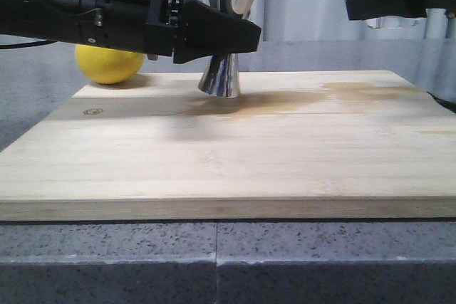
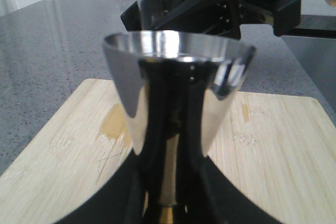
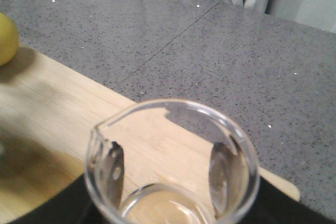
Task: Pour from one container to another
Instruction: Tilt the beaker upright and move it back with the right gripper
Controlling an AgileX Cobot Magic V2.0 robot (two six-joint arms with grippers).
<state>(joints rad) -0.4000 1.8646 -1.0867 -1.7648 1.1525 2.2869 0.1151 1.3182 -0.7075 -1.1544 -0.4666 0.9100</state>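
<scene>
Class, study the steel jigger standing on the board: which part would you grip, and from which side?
Grip the jigger at its narrow waist, coming in level from the robot's left, as the left tool does now. It stands upright, and both cones flare outward, so the waist resists slipping.

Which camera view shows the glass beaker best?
The right wrist view: the beaker fills it, with rim and pouring lip clear. The left wrist view shows only its upper part behind the jigger. The front view shows only a bit of it, below the right gripper's fingers.
</scene>
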